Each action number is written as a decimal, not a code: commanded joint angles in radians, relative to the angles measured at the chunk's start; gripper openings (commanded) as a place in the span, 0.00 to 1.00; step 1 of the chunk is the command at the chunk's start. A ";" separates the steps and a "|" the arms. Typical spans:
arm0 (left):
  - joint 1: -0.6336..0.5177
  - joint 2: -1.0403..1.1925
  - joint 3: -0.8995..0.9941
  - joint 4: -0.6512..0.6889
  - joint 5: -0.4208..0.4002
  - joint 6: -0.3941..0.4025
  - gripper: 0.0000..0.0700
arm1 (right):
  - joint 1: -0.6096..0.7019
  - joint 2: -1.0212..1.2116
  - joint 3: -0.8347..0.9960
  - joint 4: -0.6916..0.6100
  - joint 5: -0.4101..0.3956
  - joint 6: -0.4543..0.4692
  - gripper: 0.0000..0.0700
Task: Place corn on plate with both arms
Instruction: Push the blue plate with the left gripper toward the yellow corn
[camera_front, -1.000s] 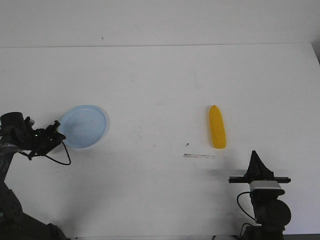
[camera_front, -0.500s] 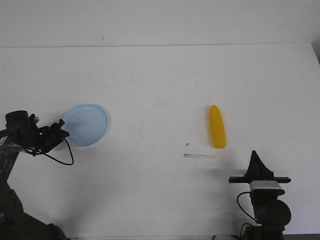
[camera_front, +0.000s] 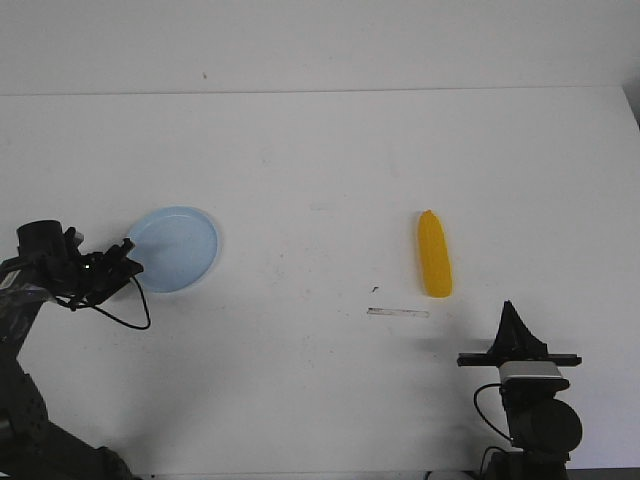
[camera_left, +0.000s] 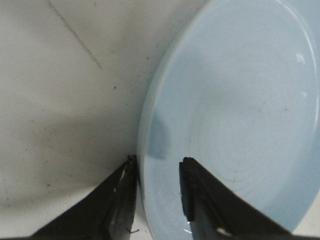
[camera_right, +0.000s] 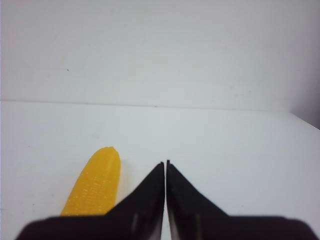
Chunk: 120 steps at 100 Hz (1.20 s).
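Observation:
The pale blue plate (camera_front: 175, 248) lies at the left of the white table. My left gripper (camera_front: 128, 265) is at the plate's near-left edge. In the left wrist view the plate (camera_left: 235, 100) fills most of the frame, and my left gripper (camera_left: 157, 165) has one finger outside the rim and one on the plate's inner face, part open across the rim. The yellow corn (camera_front: 434, 254) lies lengthwise right of centre. My right gripper (camera_front: 510, 305) is shut and empty, a short way nearer than the corn and to its right. The corn also shows in the right wrist view (camera_right: 95, 185) beside the right gripper (camera_right: 165, 162).
A thin pale strip (camera_front: 398, 312) and a small dark speck (camera_front: 374, 289) lie on the table just in front of the corn. The table's far edge meets a white wall (camera_front: 320, 45).
My left gripper has moved a little to the right, and the plate has shifted slightly right with it. The right arm and the corn have not moved.

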 joint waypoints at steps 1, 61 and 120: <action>0.003 0.027 0.006 -0.002 0.001 0.006 0.22 | 0.001 0.002 -0.001 0.013 0.000 0.003 0.01; -0.067 -0.049 0.006 -0.001 0.010 -0.030 0.00 | 0.001 0.002 -0.001 0.013 0.000 0.003 0.01; -0.606 -0.103 0.006 0.129 -0.139 -0.130 0.00 | 0.001 0.002 -0.001 0.013 0.000 0.003 0.01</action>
